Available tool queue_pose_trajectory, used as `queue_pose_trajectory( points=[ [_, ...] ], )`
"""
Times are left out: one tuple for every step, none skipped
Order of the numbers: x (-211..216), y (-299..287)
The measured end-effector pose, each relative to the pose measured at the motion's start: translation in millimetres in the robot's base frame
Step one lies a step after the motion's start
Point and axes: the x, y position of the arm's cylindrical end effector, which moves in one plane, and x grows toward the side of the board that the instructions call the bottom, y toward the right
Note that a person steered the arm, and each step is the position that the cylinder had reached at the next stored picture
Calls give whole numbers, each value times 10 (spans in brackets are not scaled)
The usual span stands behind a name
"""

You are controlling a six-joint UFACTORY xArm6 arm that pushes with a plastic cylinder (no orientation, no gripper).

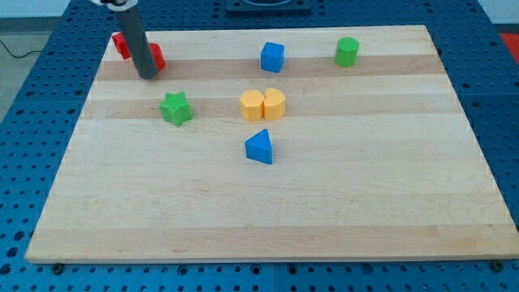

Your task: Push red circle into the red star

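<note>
My tip (147, 75) sits on the wooden worktop (268, 203) near its top-left corner, and the dark rod rises from it toward the view's top, leaning slightly left. I have no fingers on this rig, only the rod, so nothing is open, closed or gripped.

The red circle (156, 56) shows only as a small bright red sliver just to the right of the rod and a little above my tip; the rod covers most of it, so I cannot make out its round outline. It looks to be touching the rod or right against it. The red star (120, 44) peeks out on the rod's left side, further toward the view's top than my tip, and again the rod hides part of it, so its points are not clear. Whether the two red blocks touch behind the rod, I cannot tell.

Below my tip and slightly right stands the green star (175, 108), apart from it. Further right of that, two yellow blocks (263, 105) sit touching side by side. Below them lies the blue triangle (259, 147). Well to the right of my tip, near the top edge, is the blue cube (272, 57), and further right the green cylinder (347, 51).
</note>
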Motion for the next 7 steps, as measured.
queue_pose_trajectory(
  points=[
    [-257, -1],
    [-227, 5],
    [-196, 259],
    [-321, 491],
    [-560, 419],
    [-574, 158],
    [-574, 51]
  ],
)
